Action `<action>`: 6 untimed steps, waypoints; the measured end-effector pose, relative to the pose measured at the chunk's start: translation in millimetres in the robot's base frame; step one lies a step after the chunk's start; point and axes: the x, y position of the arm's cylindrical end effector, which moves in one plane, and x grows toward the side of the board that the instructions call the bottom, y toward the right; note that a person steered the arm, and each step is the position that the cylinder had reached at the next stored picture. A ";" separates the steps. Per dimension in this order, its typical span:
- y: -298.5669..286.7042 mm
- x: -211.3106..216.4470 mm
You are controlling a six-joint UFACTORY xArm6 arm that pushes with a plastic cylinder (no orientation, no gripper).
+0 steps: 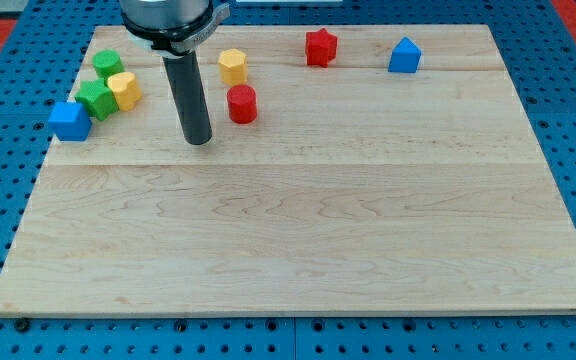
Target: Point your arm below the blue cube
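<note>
The blue cube [70, 120] sits near the board's left edge, in the upper left of the view. My tip [198, 141] rests on the board to the right of the cube, about a fifth of the board's width away and slightly lower in the view. The red cylinder [242, 104] stands just up and right of my tip. A second blue block [404, 55], with a peaked top, lies at the view's top right.
A green block [95, 98] and a yellow block [124, 90] touch each other just up and right of the blue cube. Another green block [107, 65] lies above them. A yellow block [232, 66] and a red star [320, 47] lie along the top.
</note>
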 end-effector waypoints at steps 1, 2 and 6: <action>2.3 0.7; 96.2 -18.2; 61.5 47.4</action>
